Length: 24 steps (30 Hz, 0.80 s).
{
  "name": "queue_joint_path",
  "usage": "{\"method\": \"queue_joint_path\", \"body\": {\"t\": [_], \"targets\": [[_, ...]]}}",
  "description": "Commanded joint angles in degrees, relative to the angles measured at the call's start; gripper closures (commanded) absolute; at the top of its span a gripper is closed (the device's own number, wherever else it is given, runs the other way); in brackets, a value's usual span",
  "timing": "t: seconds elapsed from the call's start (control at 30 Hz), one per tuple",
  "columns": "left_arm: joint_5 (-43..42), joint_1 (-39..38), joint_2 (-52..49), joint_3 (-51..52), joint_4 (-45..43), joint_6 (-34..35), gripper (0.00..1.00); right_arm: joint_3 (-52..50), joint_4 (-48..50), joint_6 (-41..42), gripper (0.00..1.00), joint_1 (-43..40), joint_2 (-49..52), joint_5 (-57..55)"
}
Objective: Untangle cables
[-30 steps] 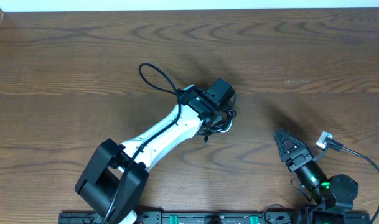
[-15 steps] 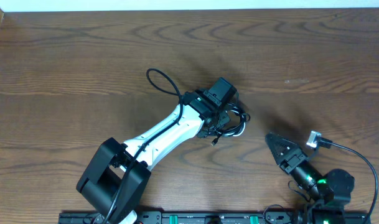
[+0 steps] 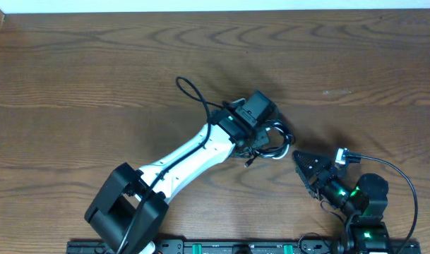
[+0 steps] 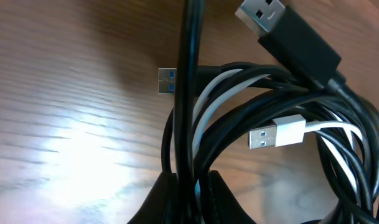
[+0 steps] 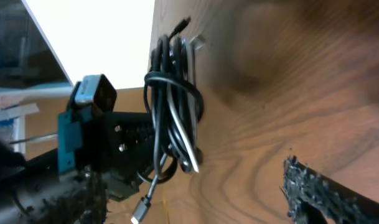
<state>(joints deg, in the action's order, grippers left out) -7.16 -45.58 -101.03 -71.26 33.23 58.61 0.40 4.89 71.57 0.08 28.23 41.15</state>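
– Left tool (image 3: pixel 261 140) first: what does the overhead view give?
– Its jaws are hidden under the wrist camera. The left arm (image 3: pixel 193 152) reaches in from 7 o'clock and ends right over the cables (image 3: pixel 275 143), which hang just off the middle of the worktop (image 3: pixel 94 85), towards 4 o'clock.
– And the right tool (image 3: pixel 304 168)?
– It sits at 4 o'clock of the cables, near them but apart, nose aimed at 10 o'clock. From above I cannot tell how far it is open.
– The left wrist view?
– Dark fingers (image 4: pixel 220 205) at 6 o'clock are pinched together on the black cord (image 4: pixel 188 93), which runs straight up to 12 o'clock. Black loops fill the right half, with the white cord (image 4: pixel 205 102) threaded through them.
– Any plugs?
– A white plug (image 4: pixel 277 132) at 3 o'clock lies across the black loops. A black plug (image 4: pixel 289 28) is at 1 o'clock, and a blue-tongued plug (image 4: pixel 167 81) pokes out towards 11 o'clock, over the wood.
– The right wrist view?
– It is tilted. The cables (image 5: pixel 173 106) show at 10 o'clock, black and white strands wound together, held up clear of the wood by the left tool. One finger (image 5: pixel 320 186) of the right tool shows at 5 o'clock with nothing on it. Its partner shows at 8 o'clock, so the tool is wide open.
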Motion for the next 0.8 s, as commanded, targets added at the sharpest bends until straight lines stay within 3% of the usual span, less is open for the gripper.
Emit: {"method": "queue_joint_path", "body": {"t": [0.0, 0.5, 0.67, 0.77], "targets": [[1.6, -2.4, 1.6, -0.2, -1.2, -1.0, 0.93, -0.1, 2.9, 1.1, 0.16, 1.7, 2.7, -0.6], [0.2, -6.7, 1.7, -0.2, -2.1, -1.0, 0.92, -0.1, 5.2, 1.6, 0.53, 2.4, 6.6, -3.8], [-4.4, -6.8, 1.8, -0.2, -4.2, -5.6, 0.93, -0.1, 5.2, -0.4, 0.75, 2.4, 6.6, -4.1], [-4.5, -6.7, 2.0, -0.2, -4.1, -10.6, 0.93, -0.1, 5.3, -5.7, 0.93, 2.4, 6.6, -3.5]]}}
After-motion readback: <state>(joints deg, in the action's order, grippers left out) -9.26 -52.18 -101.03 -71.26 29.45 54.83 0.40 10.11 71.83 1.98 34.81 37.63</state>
